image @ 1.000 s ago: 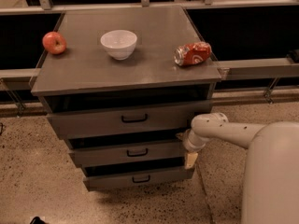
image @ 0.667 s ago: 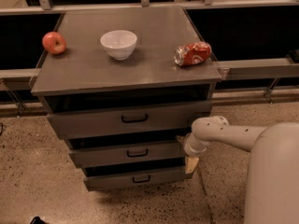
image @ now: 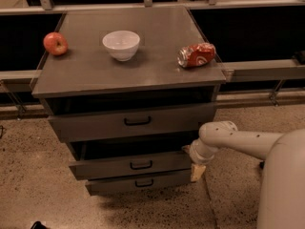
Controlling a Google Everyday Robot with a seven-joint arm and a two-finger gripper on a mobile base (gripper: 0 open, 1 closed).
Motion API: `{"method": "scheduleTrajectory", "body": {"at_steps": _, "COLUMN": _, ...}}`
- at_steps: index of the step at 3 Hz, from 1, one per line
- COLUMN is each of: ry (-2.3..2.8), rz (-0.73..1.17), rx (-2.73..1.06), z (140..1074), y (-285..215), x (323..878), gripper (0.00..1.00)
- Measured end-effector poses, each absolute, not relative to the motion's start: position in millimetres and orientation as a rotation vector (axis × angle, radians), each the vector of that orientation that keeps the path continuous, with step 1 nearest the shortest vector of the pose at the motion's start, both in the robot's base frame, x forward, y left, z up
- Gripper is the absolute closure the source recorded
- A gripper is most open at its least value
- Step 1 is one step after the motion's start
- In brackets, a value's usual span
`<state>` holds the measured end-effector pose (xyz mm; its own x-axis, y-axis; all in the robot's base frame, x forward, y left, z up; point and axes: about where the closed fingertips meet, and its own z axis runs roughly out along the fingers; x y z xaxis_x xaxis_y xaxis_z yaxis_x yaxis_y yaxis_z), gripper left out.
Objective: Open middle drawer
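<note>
The grey cabinet has three drawers. The middle drawer (image: 131, 165) has a small black bar handle (image: 137, 165) and stands pulled partly out, with a dark gap above its front. The larger top drawer (image: 133, 121) is also slightly out, and the narrow bottom drawer (image: 140, 182) sits just below the middle one. My gripper (image: 196, 168) is at the right end of the middle drawer's front, at the cabinet's right corner, reaching in from the right on a white arm (image: 238, 140).
On the cabinet top (image: 86, 75) are a red apple (image: 55, 43) at the left, a white bowl (image: 121, 44) in the middle and a crushed red can (image: 196, 55) lying at the right. Railings run behind. A speckled floor surrounds the cabinet.
The middle drawer's front has slid out toward the camera, widening the dark gap above it. My gripper has moved forward with it. The top and bottom drawers have not moved.
</note>
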<state>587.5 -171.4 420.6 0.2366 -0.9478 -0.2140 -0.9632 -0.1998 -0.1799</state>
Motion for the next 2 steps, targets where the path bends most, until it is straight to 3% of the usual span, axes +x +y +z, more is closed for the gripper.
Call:
{"method": "scheduleTrajectory", "body": {"at_steps": 1, "ry": 1.785, "rz": 0.081, "rx": -2.238, "z": 421.9, "y": -171.4, "x": 587.5, "gripper": 0.06}}
{"method": "scheduleTrajectory", "body": {"at_steps": 2, "ry": 1.785, "rz": 0.081, "rx": -2.238, "z": 421.9, "y": -171.4, "x": 587.5, "gripper": 0.00}}
